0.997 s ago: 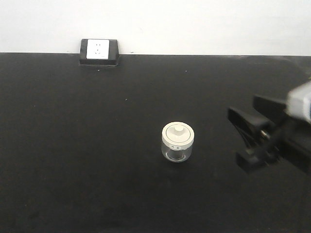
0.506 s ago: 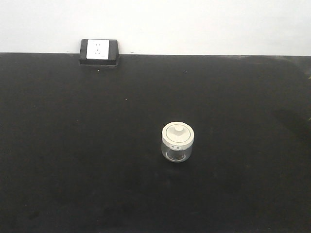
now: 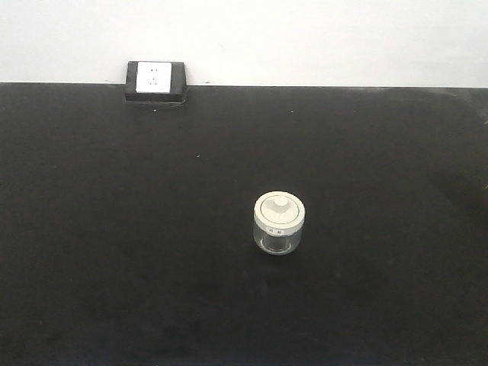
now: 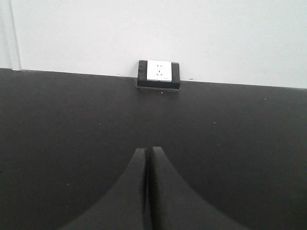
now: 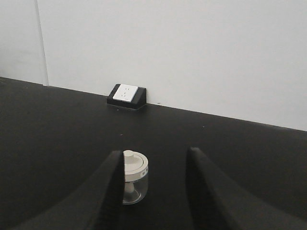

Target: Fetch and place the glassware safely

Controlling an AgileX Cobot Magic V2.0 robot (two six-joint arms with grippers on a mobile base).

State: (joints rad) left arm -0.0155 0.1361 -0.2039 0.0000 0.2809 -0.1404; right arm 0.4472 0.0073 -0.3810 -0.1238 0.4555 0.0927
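Jar (image 5: 134, 177) is standing upright ahead of the right gripper (image 5: 156, 191), left of its centerline; jaws partly open. Left gripper (image 4: 147, 191) is sitting closed, jar out of its view.

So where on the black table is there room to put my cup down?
Nearly everywhere. The black table is bare left, right and in front of the glass jar, and between it and the socket box at the back wall. Nowhere is crowded.

Small squat clear glass jar (image 3: 278, 223), upright on black counter (image 3: 114, 229), near centre. Off-white round lid (image 3: 279, 210) on, central knob, small label on rim.
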